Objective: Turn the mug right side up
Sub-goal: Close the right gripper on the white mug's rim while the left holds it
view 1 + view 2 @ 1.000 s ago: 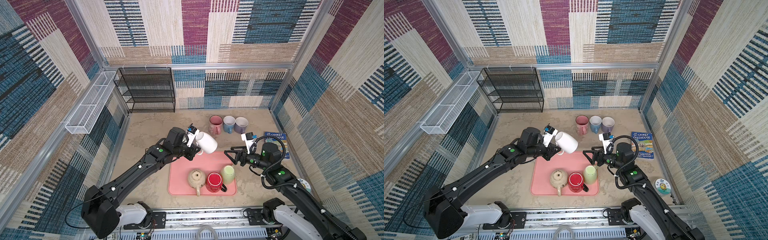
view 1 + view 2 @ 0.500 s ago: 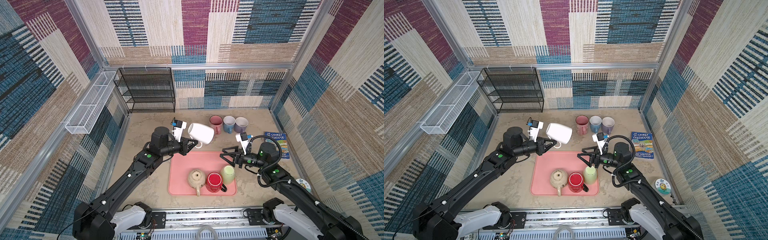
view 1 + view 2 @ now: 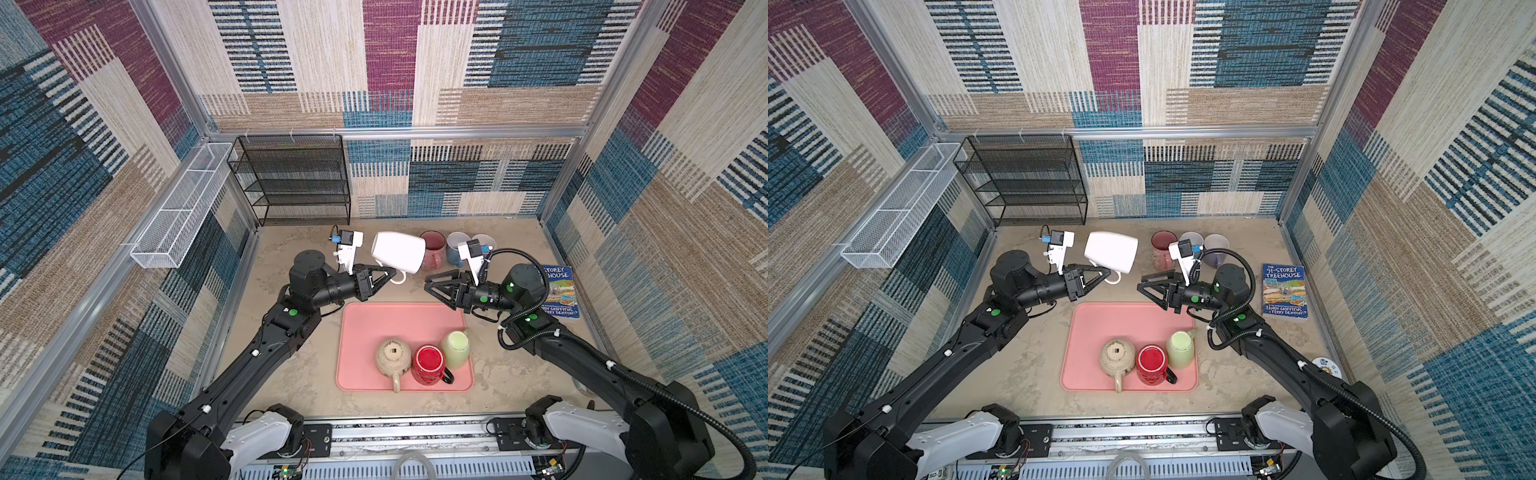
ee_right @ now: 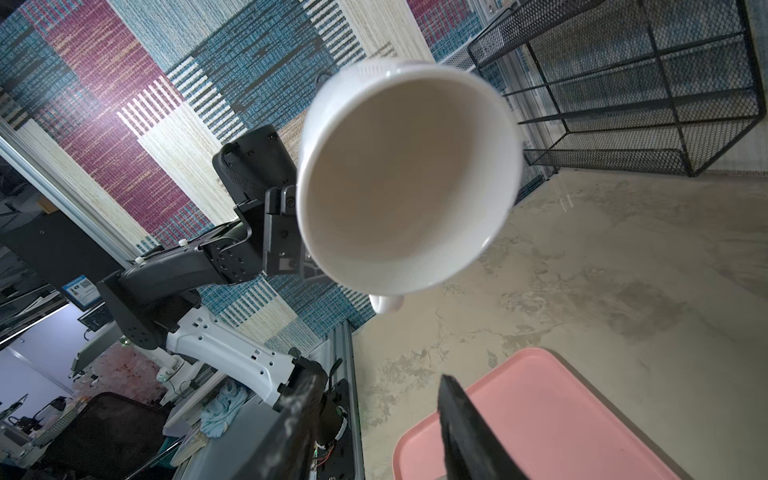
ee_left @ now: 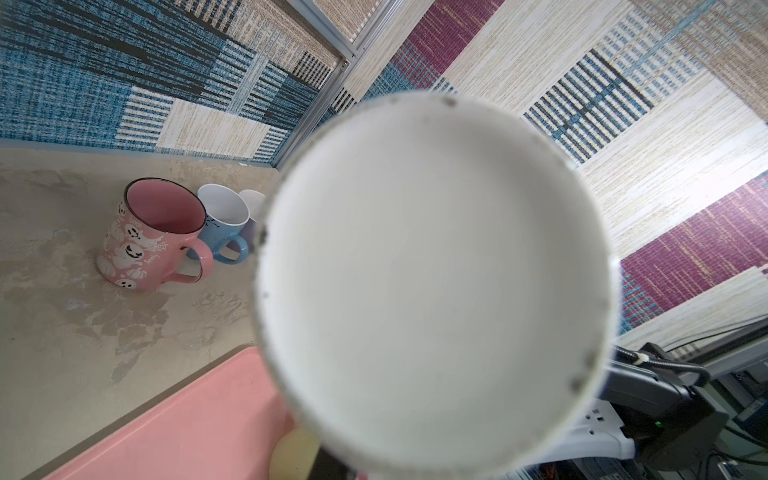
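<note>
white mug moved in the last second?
Yes. The white mug, gripped by the left hand, went from above the pink tray's back edge toward the back wall and now hangs beside the pink mug.

White mug (image 3: 1111, 251) held sideways aloft by left gripper (image 3: 1107, 273) at its handle, right gripper (image 3: 1142, 284) facing it, fingers (image 3: 1158, 275) apart

A black mesh shelf (image 3: 297, 183) stands at the back, a book (image 3: 559, 291) lies right of the pink tray (image 3: 399, 324).
</note>
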Controlling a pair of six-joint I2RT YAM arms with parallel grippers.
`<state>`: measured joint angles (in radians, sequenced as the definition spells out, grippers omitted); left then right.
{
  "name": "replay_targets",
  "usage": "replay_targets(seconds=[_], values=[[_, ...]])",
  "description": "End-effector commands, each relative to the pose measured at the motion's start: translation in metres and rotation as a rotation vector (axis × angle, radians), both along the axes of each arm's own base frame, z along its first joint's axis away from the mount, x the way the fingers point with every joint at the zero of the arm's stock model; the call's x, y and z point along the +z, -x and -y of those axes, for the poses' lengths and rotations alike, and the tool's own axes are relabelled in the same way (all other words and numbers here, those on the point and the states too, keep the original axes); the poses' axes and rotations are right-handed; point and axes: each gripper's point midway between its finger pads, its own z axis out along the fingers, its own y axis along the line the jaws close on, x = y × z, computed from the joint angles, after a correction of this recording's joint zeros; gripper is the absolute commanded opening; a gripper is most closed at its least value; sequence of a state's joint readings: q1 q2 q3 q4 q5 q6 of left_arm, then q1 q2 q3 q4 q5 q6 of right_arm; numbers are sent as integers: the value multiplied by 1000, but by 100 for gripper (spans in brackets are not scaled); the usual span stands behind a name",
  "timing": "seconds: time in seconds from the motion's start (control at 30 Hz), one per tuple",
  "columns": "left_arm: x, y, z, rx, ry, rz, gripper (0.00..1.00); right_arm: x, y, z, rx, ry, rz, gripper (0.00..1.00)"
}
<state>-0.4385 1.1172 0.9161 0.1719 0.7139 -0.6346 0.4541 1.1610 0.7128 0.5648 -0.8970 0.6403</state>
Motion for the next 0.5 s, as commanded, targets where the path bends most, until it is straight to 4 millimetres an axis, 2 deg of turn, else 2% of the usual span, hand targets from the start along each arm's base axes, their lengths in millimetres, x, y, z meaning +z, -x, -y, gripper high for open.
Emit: replay_targets(seconds=[0.0,0.1,0.3,0.47], values=[[36,5,0,-29,86,92,0,21,0,-5,21,-53,44,39],[40,6,-2,-23,90,105,0,23,-4,-13,37,-55,37,36],[46,7,-2,-34,103,114,0,29,-5,-27,57,-65,47,42],[46,7,0,-50,111,116,0,36,-4,-39,87,-84,57,35]])
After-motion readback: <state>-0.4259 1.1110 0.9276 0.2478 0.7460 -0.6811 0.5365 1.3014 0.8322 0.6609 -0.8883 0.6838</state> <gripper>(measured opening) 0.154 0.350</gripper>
